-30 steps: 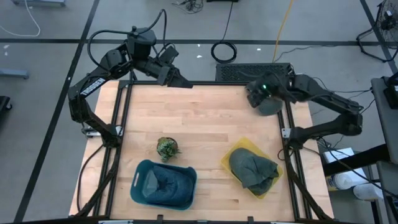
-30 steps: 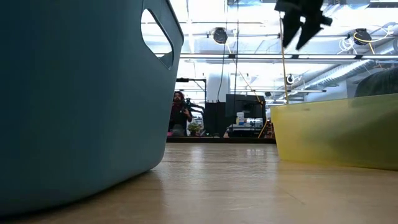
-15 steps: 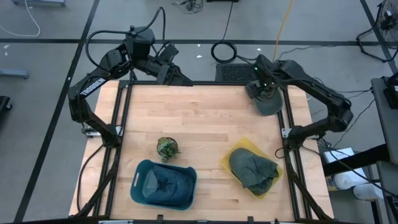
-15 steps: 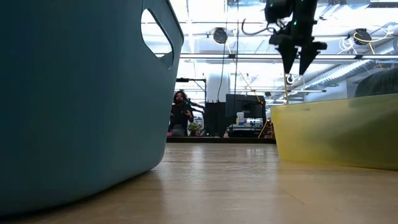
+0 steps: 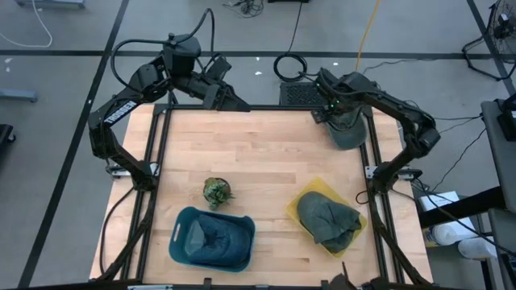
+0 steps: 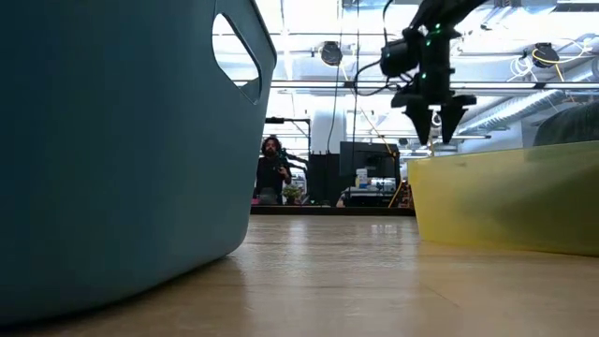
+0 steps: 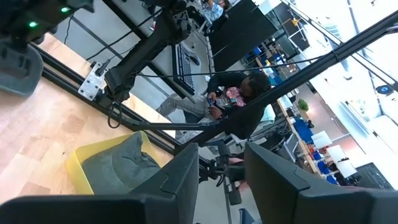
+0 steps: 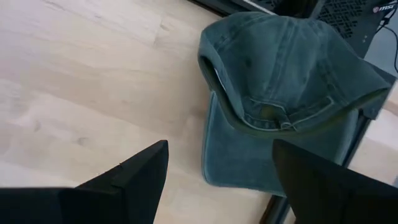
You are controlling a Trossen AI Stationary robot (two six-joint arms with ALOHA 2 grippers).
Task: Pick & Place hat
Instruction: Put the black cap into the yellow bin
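A grey-green cap (image 5: 350,134) lies at the table's far right corner, brim flat on the wood, one side over the black frame rail; in the right wrist view the cap (image 8: 286,81) shows whole. My right gripper (image 5: 326,114) hangs open just above the cap's left side, fingers pointing down (image 6: 436,126) (image 8: 221,180), touching nothing. A second cap (image 5: 326,219) lies crumpled in a yellow tray (image 5: 300,196). My left gripper (image 5: 240,105) waits open above the table's far edge (image 7: 221,180).
A blue basket (image 5: 211,238) stands near the front edge and fills the low view's left (image 6: 112,150). A small green plant (image 5: 216,191) sits left of centre. The yellow tray (image 6: 505,201) is at the near right. Bare wood lies across the table's middle.
My right arm has swung its elbow toward the far side, and its gripper has come down toward the cap at the far right corner, shifting slightly toward the table's left. The cap has not moved.
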